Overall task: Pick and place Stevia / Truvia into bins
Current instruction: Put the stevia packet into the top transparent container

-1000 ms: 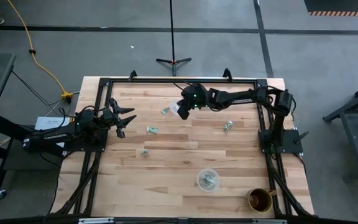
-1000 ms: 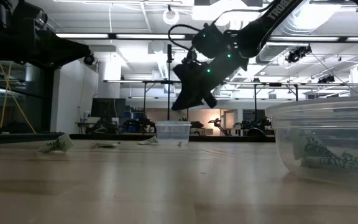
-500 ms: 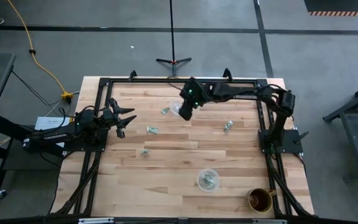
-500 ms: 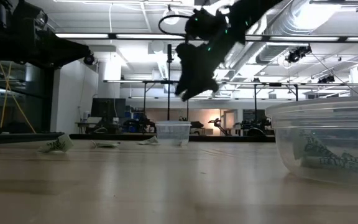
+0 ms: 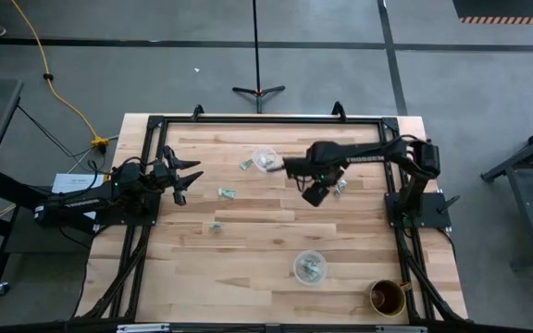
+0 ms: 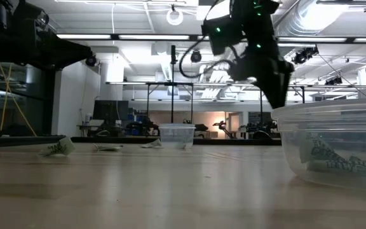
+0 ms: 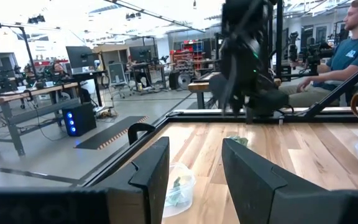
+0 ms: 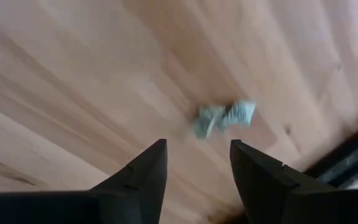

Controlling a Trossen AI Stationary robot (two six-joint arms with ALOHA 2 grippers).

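Observation:
Four pale green sachets lie flat on the table: one [image 5: 339, 187] near the right side, and three to the left [image 5: 246, 165], [image 5: 227, 192], [image 5: 214, 225]. One clear cup [image 5: 265, 159] stands toward the far edge with sachets inside. The other cup [image 5: 309, 267] stands toward the near edge and also holds some. My right gripper [image 5: 314, 195] hovers open just left of the right-hand sachet [image 8: 225, 117], which shows crumpled ahead of its fingertips [image 8: 194, 174]. In the low view the right gripper [image 6: 277, 94] is well above the table. My left gripper [image 5: 184, 180] waits open at the table's left edge.
A brown mug [image 5: 389, 298] stands at the near right corner. A black frame [image 5: 266, 118] runs along the far, left and right edges. A seated person [image 7: 353, 56] shows beyond the table's right side in the left wrist view. Bare wood lies in the table's middle.
My right gripper first rose above the far cup, then swung toward the table's right and near side. It now hangs beside the right-hand sachet. The far cup, covered by the gripper before, is now in plain view. The left arm kept still.

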